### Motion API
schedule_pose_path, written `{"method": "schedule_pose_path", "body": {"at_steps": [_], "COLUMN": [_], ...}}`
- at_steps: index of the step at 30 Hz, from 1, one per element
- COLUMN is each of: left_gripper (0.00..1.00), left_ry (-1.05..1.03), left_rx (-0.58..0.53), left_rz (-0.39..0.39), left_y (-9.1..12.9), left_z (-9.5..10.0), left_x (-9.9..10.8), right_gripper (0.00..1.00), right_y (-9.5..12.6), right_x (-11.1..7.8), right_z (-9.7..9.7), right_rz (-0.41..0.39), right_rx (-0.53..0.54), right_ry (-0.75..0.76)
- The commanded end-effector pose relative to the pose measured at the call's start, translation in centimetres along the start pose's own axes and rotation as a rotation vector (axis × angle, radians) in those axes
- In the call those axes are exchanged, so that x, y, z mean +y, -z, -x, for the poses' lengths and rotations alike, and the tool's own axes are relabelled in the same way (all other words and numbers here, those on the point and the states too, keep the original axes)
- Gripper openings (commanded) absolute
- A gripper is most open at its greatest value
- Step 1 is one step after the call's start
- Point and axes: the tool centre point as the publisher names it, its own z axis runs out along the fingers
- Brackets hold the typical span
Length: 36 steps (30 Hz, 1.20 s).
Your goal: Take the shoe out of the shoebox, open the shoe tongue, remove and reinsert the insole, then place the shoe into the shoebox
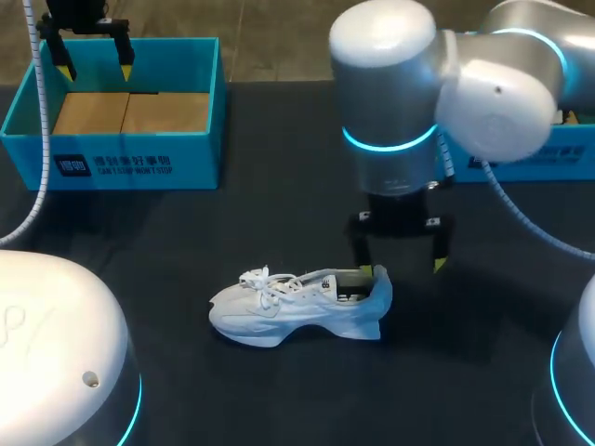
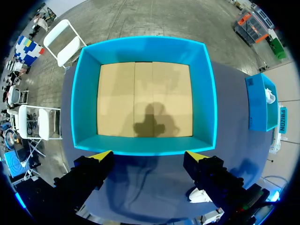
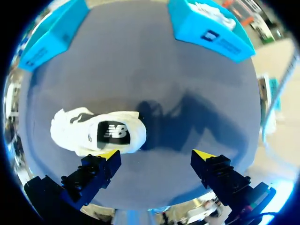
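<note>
A white sneaker (image 1: 297, 307) stands on its sole on the dark table, toe to the left, laces loose. My right gripper (image 1: 403, 269) hangs open just above and to the right of its heel, one finger close to the heel collar, nothing between the fingers. In the right wrist view the sneaker (image 3: 93, 131) lies ahead of one finger of the right gripper (image 3: 156, 154), outside the gap. The blue shoebox (image 1: 191, 149) sits at the back left, showing its bare cardboard floor. My left gripper (image 1: 95, 72) hovers open over it, as the left gripper (image 2: 149, 157) above the shoebox's near wall (image 2: 145, 147).
A second blue box (image 1: 558, 153) stands at the back right, partly hidden by my right arm; in the right wrist view this second box (image 3: 211, 33) holds something white. Bare dark table lies between the sneaker and the shoebox.
</note>
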Motion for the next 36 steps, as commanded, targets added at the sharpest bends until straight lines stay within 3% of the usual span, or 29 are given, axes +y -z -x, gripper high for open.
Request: {"method": "schedule_pose_path", "body": {"at_steps": [1, 5, 7, 20, 22, 26, 30, 32, 36], "left_gripper": [1.0, 1.0, 1.0, 1.0, 1.0, 1.0, 1.0, 1.0, 1.0], "left_ry": [0.0, 0.0, 0.0, 0.0, 0.0, 0.0, 0.0, 0.0, 0.0], "left_rx": [0.0, 0.0, 0.0, 0.0, 0.0, 0.0, 0.0, 0.0, 0.0], "left_rz": [0.0, 0.0, 0.0, 0.0, 0.0, 0.0, 0.0, 0.0, 0.0], "left_y": [0.0, 0.0, 0.0, 0.0, 0.0, 0.0, 0.0, 0.0, 0.0], "left_z": [0.0, 0.0, 0.0, 0.0, 0.0, 0.0, 0.0, 0.0, 0.0], "left_x": [0.0, 0.0, 0.0, 0.0, 0.0, 0.0, 0.0, 0.0, 0.0], "right_gripper": [1.0, 1.0, 1.0, 1.0, 1.0, 1.0, 1.0, 1.0, 1.0], "right_y": [0.7, 1.3, 1.7, 1.7, 1.4, 1.3, 1.0, 0.9, 0.5], "right_x": [-0.5, -0.4, -0.2, -0.2, 0.4, 0.9, 1.2, 1.6, 2.0], "right_z": [2.0, 2.8, 2.9, 2.9, 3.0, 3.5, 4.7, 5.1, 5.8], "right_rz": [0.075, 0.123, 0.09, 0.09, 0.076, 0.203, 0.305, 0.343, 0.486], "right_rx": [0.228, 0.34, 0.34, 0.34, 0.429, 0.618, 0.74, 0.729, 0.807], "right_ry": [0.186, 0.334, 0.425, 0.425, 0.494, 0.703, 0.838, 0.852, 0.935]}}
